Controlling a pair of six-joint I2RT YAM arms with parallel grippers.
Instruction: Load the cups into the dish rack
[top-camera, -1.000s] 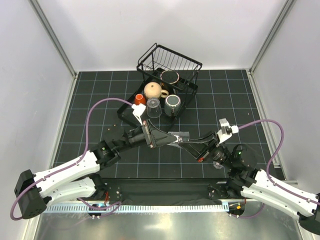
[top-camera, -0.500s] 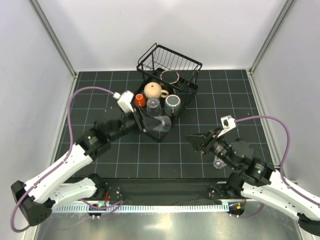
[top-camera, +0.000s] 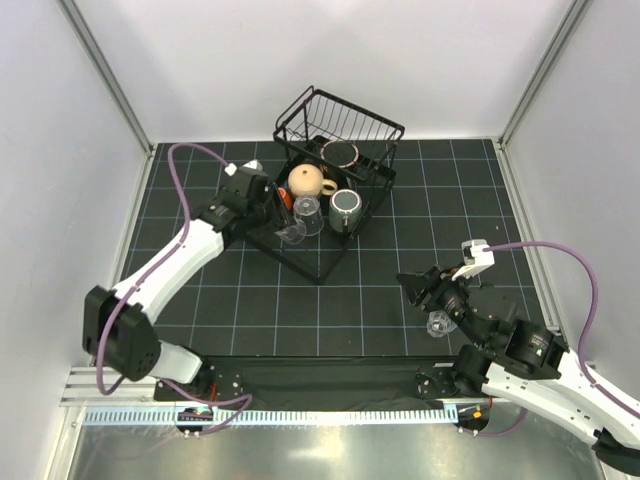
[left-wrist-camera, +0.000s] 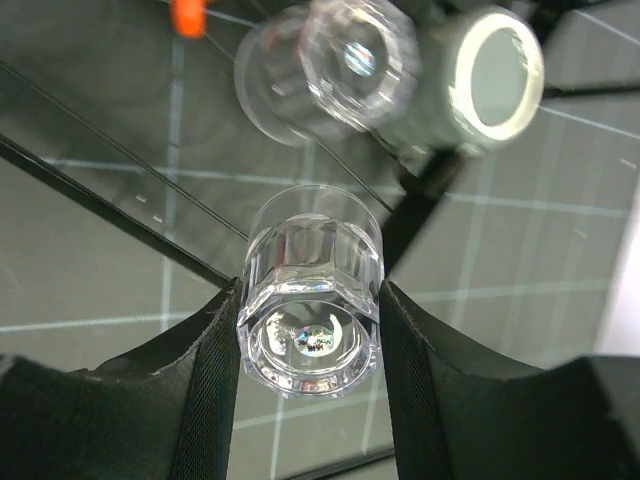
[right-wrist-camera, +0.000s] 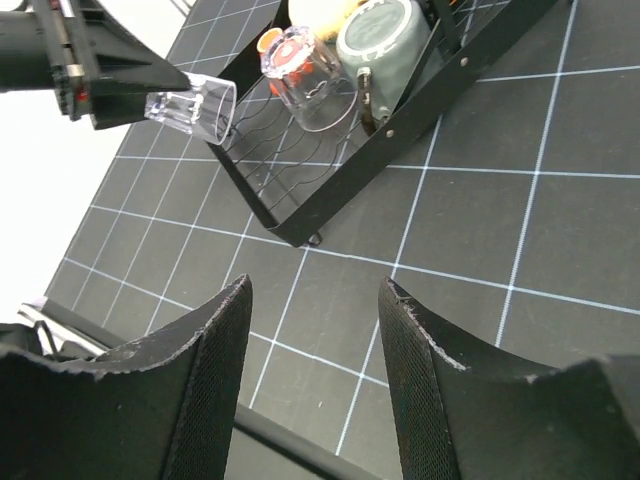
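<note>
Fingers of the right gripper now stand apart and empty, pulled back from the handover, with one glass left on the table beside that arm. Farther out, the left gripper has carried the tumbler to the rack, clamped on it above the lower frame, just short of the second tumbler and grey mug; setting down comes next.

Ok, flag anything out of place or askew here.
One stray tumbler sits on the mat outside the dish rack, beside the right arm. The left gripper holds a second tumbler on its side at the rack's lower frame. Nothing looks spilled or broken.
</note>
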